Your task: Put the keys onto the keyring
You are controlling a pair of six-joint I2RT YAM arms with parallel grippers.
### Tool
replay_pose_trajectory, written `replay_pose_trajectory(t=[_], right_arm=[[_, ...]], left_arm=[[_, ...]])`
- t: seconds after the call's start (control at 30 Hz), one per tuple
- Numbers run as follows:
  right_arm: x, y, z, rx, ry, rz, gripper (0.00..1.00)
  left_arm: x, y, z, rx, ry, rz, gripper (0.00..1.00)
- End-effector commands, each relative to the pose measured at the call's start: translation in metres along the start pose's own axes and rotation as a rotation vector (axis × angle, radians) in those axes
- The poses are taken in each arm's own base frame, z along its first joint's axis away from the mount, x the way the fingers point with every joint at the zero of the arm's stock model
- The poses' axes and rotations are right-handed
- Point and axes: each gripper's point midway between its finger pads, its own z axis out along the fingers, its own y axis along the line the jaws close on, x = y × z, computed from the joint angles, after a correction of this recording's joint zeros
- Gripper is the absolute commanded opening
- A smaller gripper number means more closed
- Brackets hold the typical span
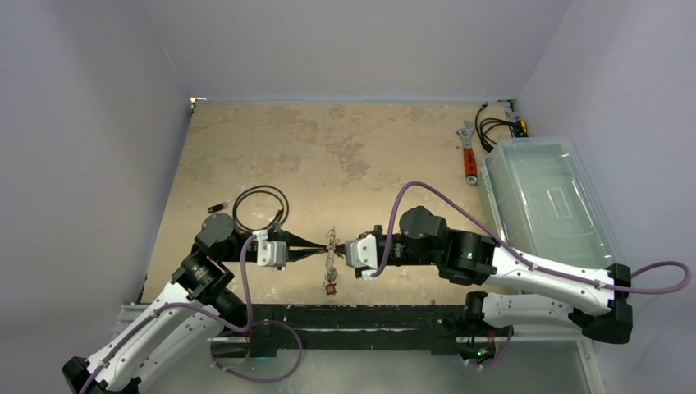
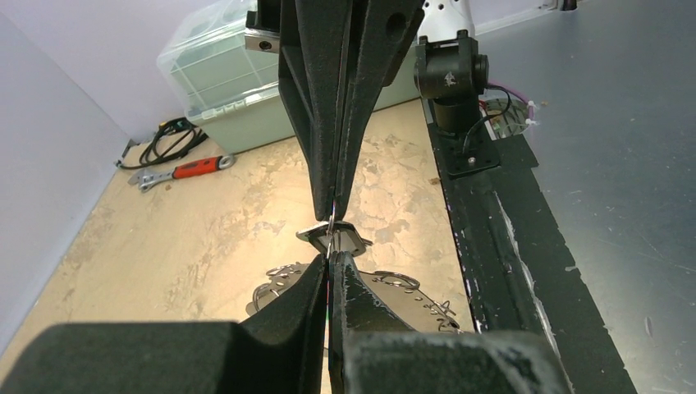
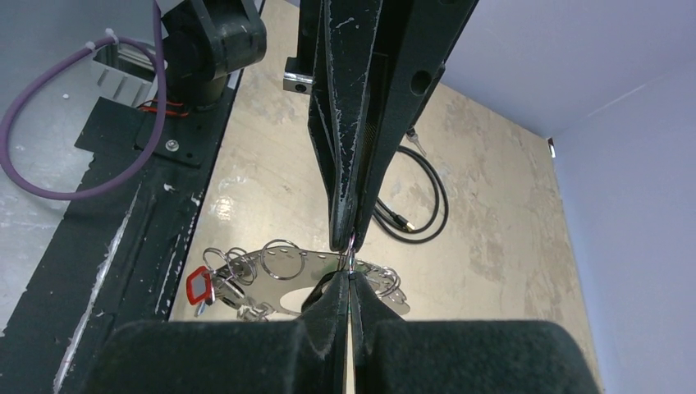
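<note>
Down near the middle of the tabletop's [image 1: 328, 156] near edge, the left gripper [image 1: 322, 249] and the right gripper [image 1: 338, 248] met tip to tip, each with its jaws pressed tight together right at the upper rim of the keyring [image 3: 382, 283]; whether either truly pinched that rim I could not tell. Keys [image 3: 238, 275] on small split rings bunched at the keyring's side towards the arm bases, one with a red tag [image 3: 199, 286]. A black cable loop [image 1: 261, 209] lay just beyond the left gripper, and a red-handled wrench [image 1: 469, 156] sat by a clear plastic box [image 1: 546, 201] along the right edge.
</note>
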Motion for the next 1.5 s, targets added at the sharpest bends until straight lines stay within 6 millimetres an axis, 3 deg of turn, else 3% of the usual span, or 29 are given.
replay_pose_trajectory(t=[0.0, 0.77, 1.23, 1.37, 1.47], right_arm=[[-0.022, -0.009, -0.001, 0.019, -0.050, -0.006, 0.00], [-0.002, -0.001, 0.004, 0.016, 0.069, -0.003, 0.00], [-0.003, -0.005, 0.002, 0.052, 0.074, -0.006, 0.00], [-0.002, -0.006, 0.000, 0.063, 0.078, 0.004, 0.22], [-0.004, -0.006, -0.002, 0.069, 0.065, 0.010, 0.27]], left_arm=[[-0.014, 0.004, 0.002, -0.003, -0.046, 0.038, 0.00], [-0.013, 0.007, 0.001, -0.021, -0.037, 0.033, 0.00], [-0.012, 0.009, 0.001, -0.033, -0.031, 0.032, 0.00], [-0.013, 0.009, 0.001, -0.034, -0.033, 0.035, 0.00], [-0.014, 0.009, 0.000, -0.035, -0.035, 0.039, 0.00]])
